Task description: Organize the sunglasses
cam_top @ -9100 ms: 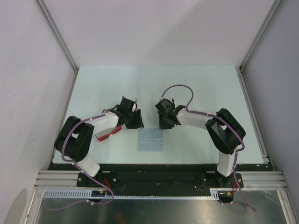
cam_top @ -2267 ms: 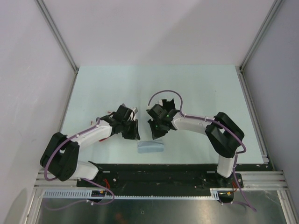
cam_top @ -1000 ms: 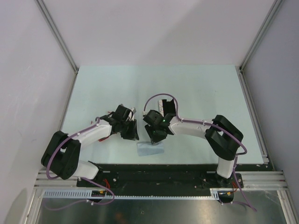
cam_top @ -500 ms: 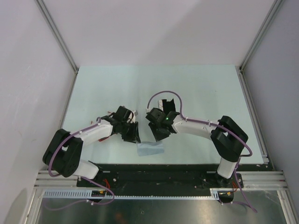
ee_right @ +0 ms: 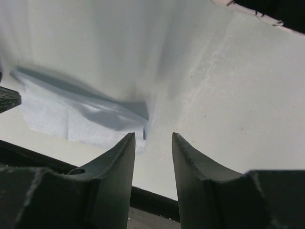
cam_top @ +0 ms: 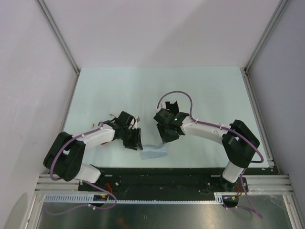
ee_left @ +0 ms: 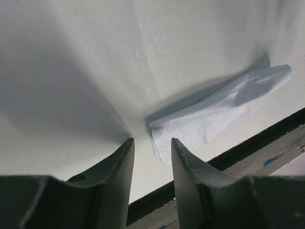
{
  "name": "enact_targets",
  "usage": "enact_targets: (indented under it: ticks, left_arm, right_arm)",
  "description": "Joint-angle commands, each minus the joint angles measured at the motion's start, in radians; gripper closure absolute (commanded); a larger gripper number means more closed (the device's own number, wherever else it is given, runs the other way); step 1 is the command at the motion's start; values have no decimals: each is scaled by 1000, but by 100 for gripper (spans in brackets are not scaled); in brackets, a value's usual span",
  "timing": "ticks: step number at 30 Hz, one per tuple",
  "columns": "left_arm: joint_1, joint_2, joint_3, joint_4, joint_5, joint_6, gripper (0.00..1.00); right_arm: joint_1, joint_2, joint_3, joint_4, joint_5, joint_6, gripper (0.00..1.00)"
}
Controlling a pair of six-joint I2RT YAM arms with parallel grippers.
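Note:
The red sunglasses show in part beneath my left arm. A light-blue cloth (cam_top: 153, 151) lies folded into a narrow strip near the table's front edge. My left gripper (cam_top: 137, 143) is open and empty, just left of the cloth's left end. In the left wrist view the cloth (ee_left: 224, 105) lies just ahead of the open gripper (ee_left: 152, 145). My right gripper (cam_top: 166, 139) is open and empty, just above the cloth's right end. In the right wrist view the cloth (ee_right: 71, 119) lies ahead and left of the open gripper (ee_right: 153, 139).
The pale table (cam_top: 157, 90) is bounded by metal rails on the left (cam_top: 71, 100) and right (cam_top: 257, 109). The black front edge (cam_top: 157, 171) runs right below the cloth and shows in both wrist views.
The cloth, flat and square at first, is now folded into a strip. My right gripper has drawn back to the right off the cloth. My left gripper has edged toward the cloth's left end.

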Motion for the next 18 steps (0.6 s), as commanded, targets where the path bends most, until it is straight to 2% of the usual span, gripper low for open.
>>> enact_targets:
  ticks: [1,9,18]
  left_arm:
    - [2,-21,24,9,-12,-8,59]
    - [1,11,30,44,-9,-25,71]
    - [1,34,36,69,5,-37,72]
  right_arm:
    - [-17,-35,-34,16,-23,38,59]
    - [-44,-39,-81,73,-60,47,63]
    - [-52,-46,-109,122,-86,59,65]
